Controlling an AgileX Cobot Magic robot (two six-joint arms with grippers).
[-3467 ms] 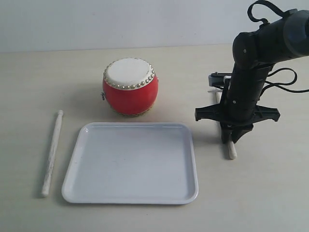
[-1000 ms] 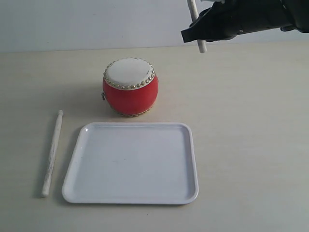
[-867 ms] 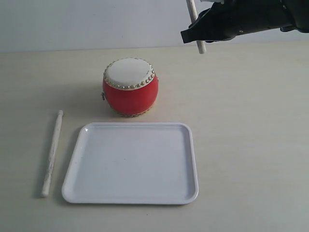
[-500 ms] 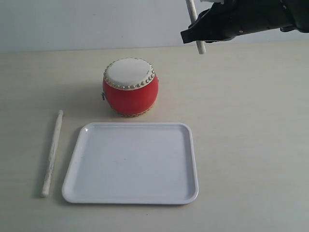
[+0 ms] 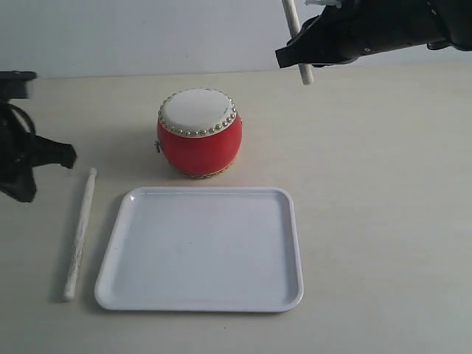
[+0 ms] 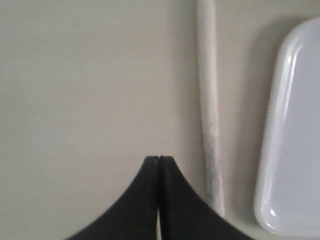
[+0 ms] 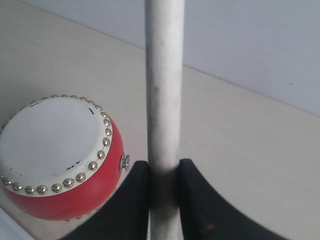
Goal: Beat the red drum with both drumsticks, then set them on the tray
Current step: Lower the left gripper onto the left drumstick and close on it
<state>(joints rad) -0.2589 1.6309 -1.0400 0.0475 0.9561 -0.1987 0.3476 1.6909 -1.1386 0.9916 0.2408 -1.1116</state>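
Exterior view: got the red drum (image 5: pixel 199 144) upright on the table (image 5: pixel 383 221), skin up, just behind the far rim of the tray (image 5: pixel 199 193), with a small gap between. Got the loose drumstick (image 5: pixel 80 234) flat on the table just left of the tray, roughly parallel to its short side, not touching it. Left gripper (image 5: pixel 23 193) at the left edge, low, near that stick's far end, not on it. Right gripper (image 5: pixel 296 53) high up, behind and right of the drum, clamped on the held drumstick (image 5: pixel 305 72); stick near vertical, well clear of the skin.

Left wrist view: left gripper (image 6: pixel 159 161) fingertips pressed together, nothing between them. Loose drumstick (image 6: pixel 209 125) lying just beside them on the table, untouched. Tray (image 6: pixel 295 150) rounded corner on the stick's other side, narrow gap.

Right wrist view: right gripper (image 7: pixel 164 175) squeezing the held drumstick (image 7: pixel 165 75) on its shaft from both sides, shaft sticking out past the tips. Red drum (image 7: pixel 50 135) lower down and off to the side, stud ring and white skin plain, no contact with the stick.
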